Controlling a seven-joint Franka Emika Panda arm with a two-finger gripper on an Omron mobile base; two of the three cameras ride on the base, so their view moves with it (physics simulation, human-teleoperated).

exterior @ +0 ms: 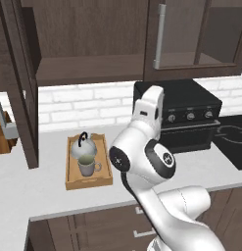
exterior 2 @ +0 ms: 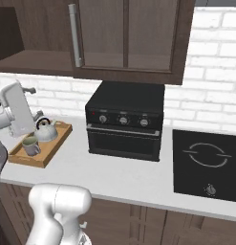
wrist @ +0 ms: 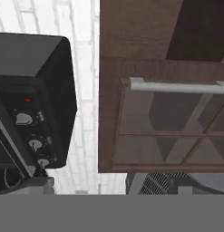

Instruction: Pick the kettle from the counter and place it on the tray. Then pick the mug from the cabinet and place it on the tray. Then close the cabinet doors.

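Observation:
The wooden tray lies on the white counter left of the oven. On it stand the silvery kettle and, in front of it, the grey-beige mug. Above, the cabinet has its left half uncovered and its shelf bare. Its left door swings out edge-on, while the right door with its silver handle covers the other half. My gripper is open and holds nothing, raised to the right of the tray and pointing at the right door.
A black countertop oven stands right of the tray. A black cooktop is set into the counter further right. A wooden knife block sits at the far left. White brick wall behind.

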